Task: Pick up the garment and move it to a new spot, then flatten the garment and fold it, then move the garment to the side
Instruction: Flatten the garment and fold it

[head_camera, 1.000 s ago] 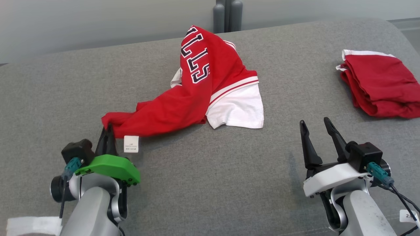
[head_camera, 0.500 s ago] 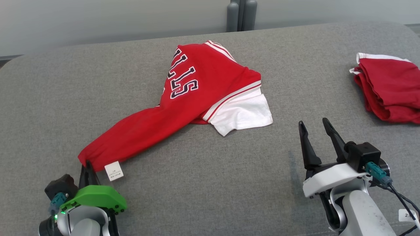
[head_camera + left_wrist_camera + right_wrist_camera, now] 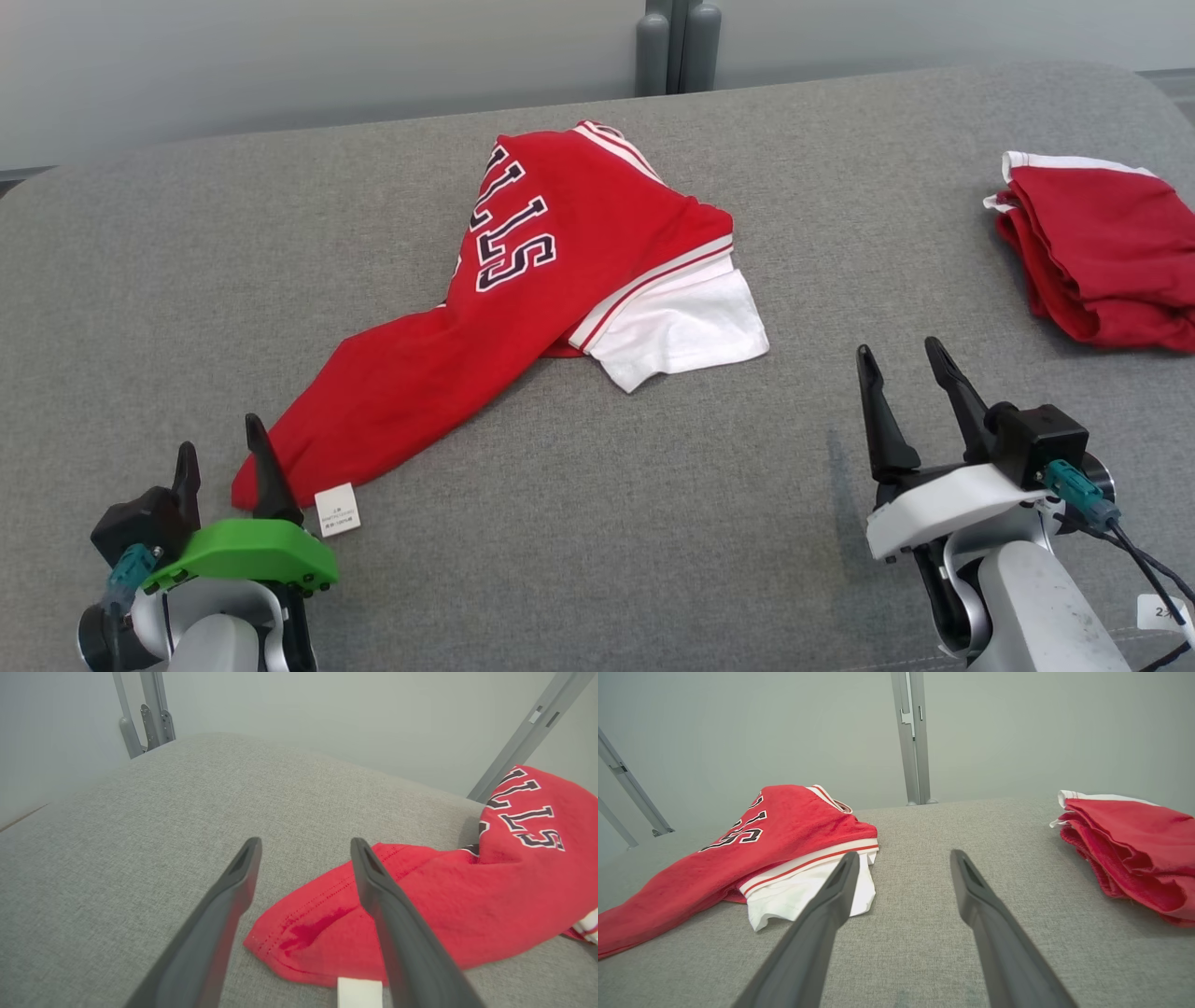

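Head view: 2 garments, jersey point(image 3: 523, 308), red pile point(image 3: 1102, 252); L claw point(image 3: 219, 437), R claw point(image 3: 897, 347) released.

The tag point(image 3: 337, 511) on the garment point(image 3: 439, 373) has unreadably small print.

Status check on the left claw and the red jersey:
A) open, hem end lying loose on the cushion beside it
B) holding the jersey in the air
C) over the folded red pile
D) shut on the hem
A: the left claw stands wide open, and the red jersey lies slack on the grey cushion with its hem end at the claw, unpinched.
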